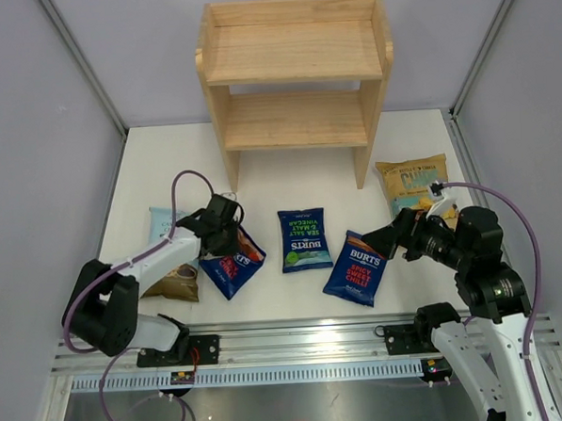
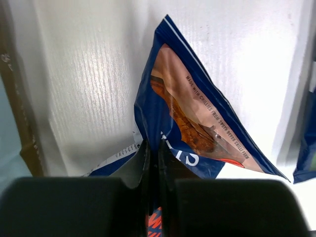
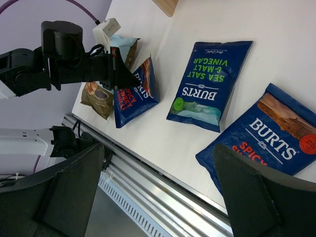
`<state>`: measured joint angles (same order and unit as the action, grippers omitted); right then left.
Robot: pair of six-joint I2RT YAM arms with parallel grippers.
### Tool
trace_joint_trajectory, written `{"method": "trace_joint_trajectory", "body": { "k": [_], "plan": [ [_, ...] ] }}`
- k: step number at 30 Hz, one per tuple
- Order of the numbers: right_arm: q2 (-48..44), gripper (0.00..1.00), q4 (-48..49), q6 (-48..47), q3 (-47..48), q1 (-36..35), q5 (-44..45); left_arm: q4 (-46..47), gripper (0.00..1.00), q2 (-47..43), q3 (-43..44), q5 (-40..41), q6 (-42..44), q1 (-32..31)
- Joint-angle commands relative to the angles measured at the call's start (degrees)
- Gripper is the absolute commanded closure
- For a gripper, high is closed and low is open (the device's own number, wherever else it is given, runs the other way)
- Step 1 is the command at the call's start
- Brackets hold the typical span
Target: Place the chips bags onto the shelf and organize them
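Note:
The wooden shelf [image 1: 292, 68] stands at the back, both tiers bare. My left gripper [image 1: 228, 234] is shut on the edge of a dark-blue red-label Burts bag [image 1: 229, 267]; in the left wrist view the fingers [image 2: 153, 153] pinch its crumpled edge [image 2: 197, 108]. The pale blue-tan bag [image 1: 173, 263] lies just left of it. The green-label Burts bag [image 1: 304, 239] lies in the middle and the second red-label Burts bag [image 1: 357, 268] to its right. My right gripper [image 1: 384, 238] is open and empty above that bag's far corner. The yellow bag [image 1: 413, 180] lies by the shelf's right leg.
An aluminium rail [image 1: 297, 337] runs along the table's near edge. Grey walls close in the left, right and back. The shelf's front legs [image 1: 362, 168] stand on the table behind the bags.

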<state>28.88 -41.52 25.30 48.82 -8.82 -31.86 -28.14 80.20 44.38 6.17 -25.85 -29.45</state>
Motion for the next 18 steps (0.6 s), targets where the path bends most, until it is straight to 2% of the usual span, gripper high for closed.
{"method": "trace_joint_trajectory", "body": {
  "k": [1, 4, 6, 7, 8, 10, 11, 12, 14, 15, 18],
  "plan": [
    [0.56, 0.0, 3.89, 0.89, -1.17, 0.12, -1.89, 5.71, 1.0, -5.22, -1.05, 1.56, -1.66, -0.08],
    [1.69, 0.01, 8.37, 3.61, -3.45, 0.12, -4.6, 10.19, 1.0, -10.76, -3.16, 0.07, -3.5, -0.08],
    [3.01, 0.02, 15.04, 7.19, -5.39, 0.12, -7.85, 13.01, 1.0, -14.96, -4.21, -3.61, -4.03, -0.08],
    [5.2, 0.02, 18.72, 8.96, -7.92, 0.12, -13.79, 15.55, 1.0, -16.21, -5.08, -4.76, -4.91, -0.08],
    [6.7, 0.03, 27.37, 11.59, -9.51, -0.23, -16.72, 16.53, 1.0, -17.52, -5.35, -7.47, -5.35, -0.08],
    [11.43, 0.05, 35.24, 18.63, -12.5, -2.24, -19.55, 18.98, 1.0, -20.43, -5.79, -10.2, -7.8, -0.08],
    [12.85, 0.06, 39.11, 19.17, -12.69, -4.17, -18.17, 19.96, 1.0, -21.22, -5.97, -11.0, -8.69, -0.08],
    [15.3, 0.05, 40.1, 17.78, -11.91, -9.41, -16.24, 20.66, 1.0, -23.14, -6.06, -11.53, -9.74, -0.08],
    [17.77, 0.04, 43.34, 15.41, -10.94, -14.8, -8.6, 23.82, 1.0, -25.17, -7.2, -13.11, -13.87, -0.08],
    [20.22, 0.05, 44.67, 14.96, -10.33, -19.96, -3.79, 26.88, 1.0, -27.62, -7.72, -13.9, -17.36, -0.17],
    [24.36, 0.06, 50.73, 14.52, -10.76, -27.62, 3.44, 31.99, 1.0, -31.59, -11.06, -14.08, -23.7, -0.08]
  ]
}}
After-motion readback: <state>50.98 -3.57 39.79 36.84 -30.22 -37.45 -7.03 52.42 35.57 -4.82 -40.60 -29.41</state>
